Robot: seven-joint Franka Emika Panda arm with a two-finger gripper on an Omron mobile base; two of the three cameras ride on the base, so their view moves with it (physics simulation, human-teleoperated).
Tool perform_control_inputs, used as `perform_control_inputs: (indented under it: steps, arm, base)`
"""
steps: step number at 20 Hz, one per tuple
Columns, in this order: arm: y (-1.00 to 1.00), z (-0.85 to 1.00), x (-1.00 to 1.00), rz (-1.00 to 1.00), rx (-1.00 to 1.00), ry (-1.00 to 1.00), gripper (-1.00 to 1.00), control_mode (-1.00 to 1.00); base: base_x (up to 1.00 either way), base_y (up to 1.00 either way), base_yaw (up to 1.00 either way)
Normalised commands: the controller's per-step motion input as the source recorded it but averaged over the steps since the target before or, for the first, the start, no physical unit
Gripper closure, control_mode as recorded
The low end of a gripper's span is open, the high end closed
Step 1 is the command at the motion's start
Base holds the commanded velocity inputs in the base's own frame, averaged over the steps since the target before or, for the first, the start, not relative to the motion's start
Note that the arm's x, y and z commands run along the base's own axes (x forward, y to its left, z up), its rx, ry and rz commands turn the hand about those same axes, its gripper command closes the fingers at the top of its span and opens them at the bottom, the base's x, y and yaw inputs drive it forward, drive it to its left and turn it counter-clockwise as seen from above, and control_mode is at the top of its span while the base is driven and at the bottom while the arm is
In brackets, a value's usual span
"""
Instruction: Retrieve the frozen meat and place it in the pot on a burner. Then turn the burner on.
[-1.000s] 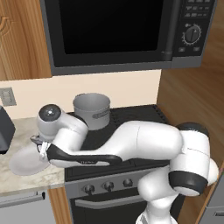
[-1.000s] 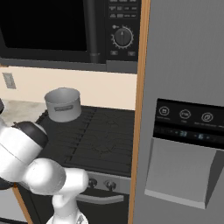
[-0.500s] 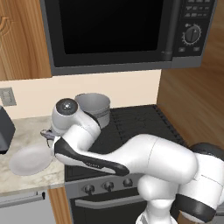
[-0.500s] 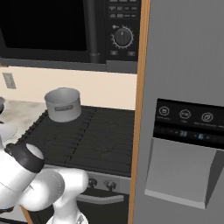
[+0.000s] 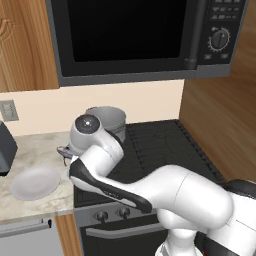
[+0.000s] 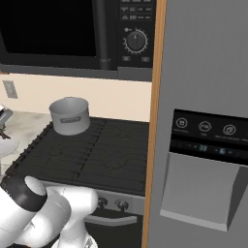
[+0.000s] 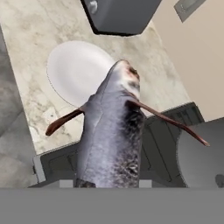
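Pincer: seen in the left base view at the bench's right edge (image 5: pixel 64 151), beside the cooktop's left side, mostly hidden behind the arm's white elbow; fingers well apart, clamped on the meat.
Meat: the hand view shows it close up (image 7: pixel 113 140), a grey fish-like piece with thin reddish spikes sticking out both sides, held up in the air over the seam between bench and cooktop.
Pot: grey, standing on the rear left burner; the right base view shows its whole side and bar handle (image 6: pixel 70 116); in the left base view the arm covers its lower part (image 5: pixel 109 118); in the hand view only part of its rim and inside shows at right (image 7: pixel 202 162).
Plate: white, round, lying on the bench (image 5: pixel 35 182), left of the pincer; in the hand view it lies past the meat (image 7: pixel 74 70).
Burner: black grates (image 6: pixel 104 150), with nothing but the pot on them.
Microwave: black, above the cooktop (image 5: pixel 125 35).
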Motion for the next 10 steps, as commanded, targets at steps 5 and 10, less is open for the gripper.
perform_control_inputs:
  steps: [5, 10]
  arm:
    - [-0.22, 0.03, 0.00, -0.11, 0.00, 0.00, 1.00, -1.00]
    - [-0.30, 0.09, 0.00, -0.11, 0.00, 0.00, 1.00, -1.00]
  base:
    - [0.00, 0.00, 0.00]
    - [0.00, 0.00, 0.00]
